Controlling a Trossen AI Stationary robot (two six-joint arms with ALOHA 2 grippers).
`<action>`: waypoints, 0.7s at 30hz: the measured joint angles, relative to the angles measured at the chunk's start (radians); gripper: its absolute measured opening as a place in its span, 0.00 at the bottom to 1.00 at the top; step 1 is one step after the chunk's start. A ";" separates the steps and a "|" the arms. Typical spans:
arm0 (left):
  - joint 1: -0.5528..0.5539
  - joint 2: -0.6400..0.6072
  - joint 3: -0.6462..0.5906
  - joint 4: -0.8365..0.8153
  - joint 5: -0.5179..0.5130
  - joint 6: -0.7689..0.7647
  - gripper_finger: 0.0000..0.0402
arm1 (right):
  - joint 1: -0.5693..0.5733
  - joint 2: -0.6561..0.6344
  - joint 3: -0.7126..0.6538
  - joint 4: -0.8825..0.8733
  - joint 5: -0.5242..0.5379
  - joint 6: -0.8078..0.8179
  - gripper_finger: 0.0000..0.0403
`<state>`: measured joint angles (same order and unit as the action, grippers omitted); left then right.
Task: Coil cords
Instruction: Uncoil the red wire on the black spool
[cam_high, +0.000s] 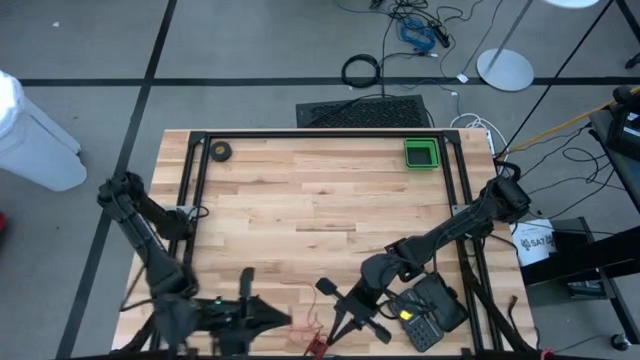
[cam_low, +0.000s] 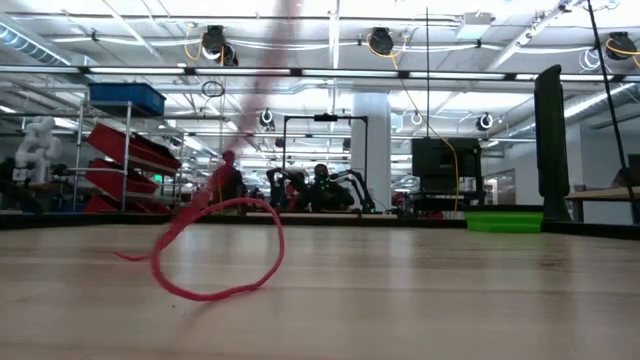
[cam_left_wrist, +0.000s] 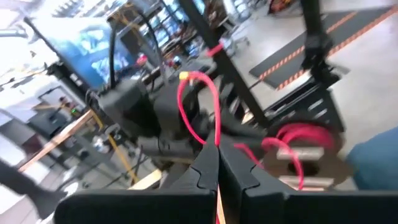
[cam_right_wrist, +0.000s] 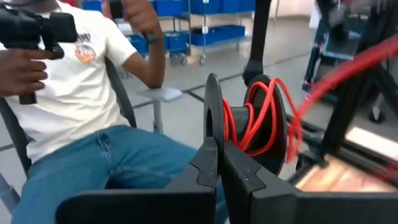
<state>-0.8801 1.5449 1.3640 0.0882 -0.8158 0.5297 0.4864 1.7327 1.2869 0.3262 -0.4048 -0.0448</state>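
The cords are one thin red wire, partly wound on a small dark spool with a pale centre (cam_left_wrist: 305, 167). The spool is up at the table's near edge (cam_high: 317, 345), with my right gripper (cam_right_wrist: 221, 163) shut on it. My left gripper (cam_left_wrist: 217, 163) faces it from the table's left (cam_high: 288, 320) and is shut on the red wire. Between the two, the wire stands up in a narrow loop (cam_left_wrist: 214, 102). In the low view a slack loop of the wire (cam_low: 215, 255) lies on the table top, and a blurred strand rises from it. My left gripper pinches the red wire (cam_left_wrist: 217, 142) between its two fingertips. The fingers point level toward the spool. From the fingers the wire arches up to a bend (cam_left_wrist: 188, 77) and also runs on toward the spool, slack. My right gripper pinches one dark flange of the spool at its rim (cam_right_wrist: 211, 121) between its two fingers, which point level. The spool stands on edge in the hold with red turns (cam_right_wrist: 256, 121) around its core. A strand (cam_right_wrist: 348, 65) leads away from it.
A green tray (cam_high: 421, 153) stands at the far right of the table and a dark tape roll (cam_high: 220, 151) at the far left. A black keypad device (cam_high: 428, 310) lies near my right arm. A seated person (cam_right_wrist: 81, 87) is beyond the near edge.
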 joint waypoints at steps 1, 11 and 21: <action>0.010 0.007 0.000 -0.007 0.000 -0.003 0.00 | 0.003 -0.003 0.000 0.006 -0.010 0.000 0.00; 0.099 0.018 0.000 -0.240 0.000 -0.201 0.00 | 0.039 -0.048 0.000 0.131 -0.020 -0.092 0.00; 0.122 0.019 0.000 -0.399 0.263 -0.325 0.00 | 0.070 -0.180 0.000 0.070 0.338 -0.240 0.00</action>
<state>-0.7586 1.5635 1.3640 -0.3103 -0.5523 0.2049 0.5566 1.5524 1.2873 0.3967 -0.0664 -0.2846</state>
